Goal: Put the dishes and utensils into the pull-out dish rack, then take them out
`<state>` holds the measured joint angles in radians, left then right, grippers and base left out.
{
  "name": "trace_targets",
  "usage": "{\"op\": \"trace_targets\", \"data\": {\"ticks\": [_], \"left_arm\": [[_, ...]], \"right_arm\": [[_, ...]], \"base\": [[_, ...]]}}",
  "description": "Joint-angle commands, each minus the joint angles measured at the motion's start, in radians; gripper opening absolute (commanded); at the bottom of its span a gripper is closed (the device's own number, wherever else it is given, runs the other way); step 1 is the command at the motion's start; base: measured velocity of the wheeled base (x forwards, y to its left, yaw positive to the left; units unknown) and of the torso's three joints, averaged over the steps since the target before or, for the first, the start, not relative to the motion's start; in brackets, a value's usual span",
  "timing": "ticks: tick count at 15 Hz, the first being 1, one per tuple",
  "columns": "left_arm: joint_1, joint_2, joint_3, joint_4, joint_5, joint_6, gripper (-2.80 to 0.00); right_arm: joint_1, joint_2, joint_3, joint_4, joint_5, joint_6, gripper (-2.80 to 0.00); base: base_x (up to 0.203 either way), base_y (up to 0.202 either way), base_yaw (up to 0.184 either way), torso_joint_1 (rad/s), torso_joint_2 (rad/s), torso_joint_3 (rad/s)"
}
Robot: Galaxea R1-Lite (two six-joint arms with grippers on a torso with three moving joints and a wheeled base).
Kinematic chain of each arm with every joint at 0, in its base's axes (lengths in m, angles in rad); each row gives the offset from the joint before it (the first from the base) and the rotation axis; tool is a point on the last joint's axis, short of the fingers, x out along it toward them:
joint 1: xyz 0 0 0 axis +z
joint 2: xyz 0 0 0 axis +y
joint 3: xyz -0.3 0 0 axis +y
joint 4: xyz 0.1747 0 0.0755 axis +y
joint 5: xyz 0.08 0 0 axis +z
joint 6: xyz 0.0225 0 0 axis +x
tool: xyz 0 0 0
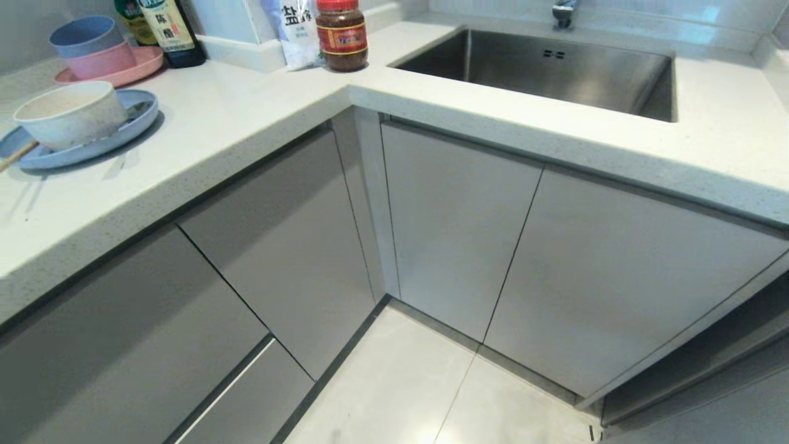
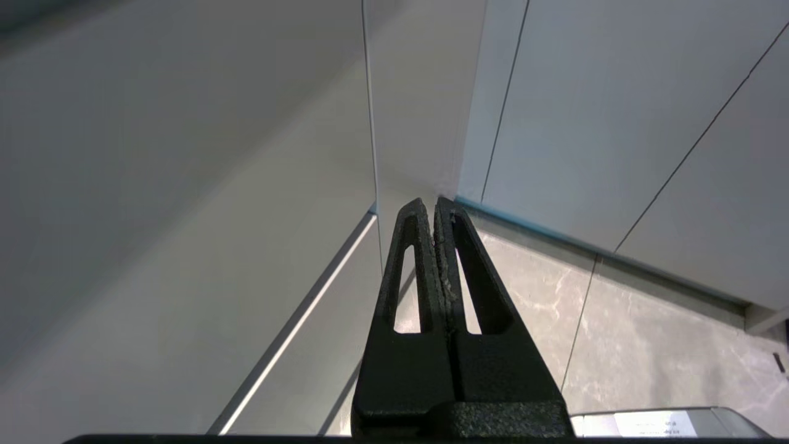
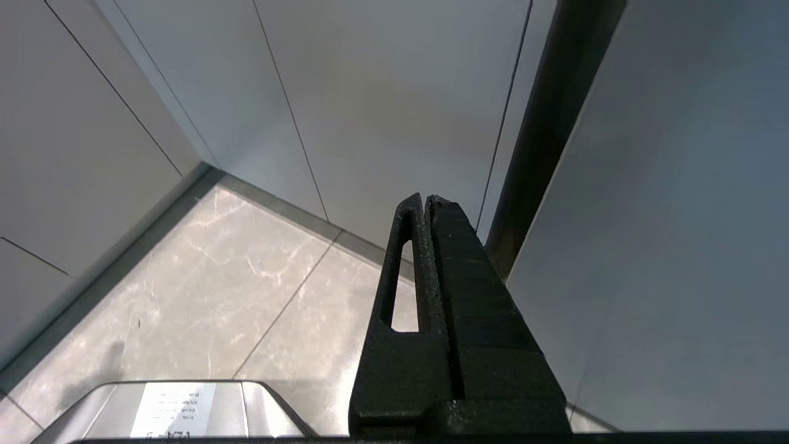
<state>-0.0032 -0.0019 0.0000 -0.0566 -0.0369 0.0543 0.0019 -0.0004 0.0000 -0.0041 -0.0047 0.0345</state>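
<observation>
On the counter at the far left, a white bowl sits on a flat light-blue plate. The end of a light-wood chopstick rests on the plate's left rim. A dim silver piece lies on the plate behind the bowl. The pull-out dish rack is out of view; only shut cabinet fronts show. Neither arm shows in the head view. My left gripper hangs low before the cabinet corner, shut and empty. My right gripper is likewise low, shut and empty, beside a pale cabinet panel.
A pink plate with stacked pink and blue bowls stands behind the blue plate. Sauce bottles, a salt bag and a red-lidded jar line the corner. A steel sink is set in the right counter. Tiled floor lies below.
</observation>
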Motion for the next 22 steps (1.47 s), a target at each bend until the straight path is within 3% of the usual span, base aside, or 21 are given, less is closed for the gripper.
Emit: {"op": "trace_targets", "data": {"ticks": [1,22], "left_arm": [[0.000,0.002,0.026,0.000,0.000,0.001,-2.80],[0.000,0.001,0.026,-0.002,-0.001,0.001,-2.80]], "right_arm": [[0.001,-0.004,0.002,0.000,-0.001,0.000,-2.80],[0.001,-0.003,0.002,0.000,0.000,0.000,-2.80]], "base": [[0.000,0.000,0.000,0.004,0.00,0.210],[0.000,0.000,0.000,0.002,0.00,0.203]]}}
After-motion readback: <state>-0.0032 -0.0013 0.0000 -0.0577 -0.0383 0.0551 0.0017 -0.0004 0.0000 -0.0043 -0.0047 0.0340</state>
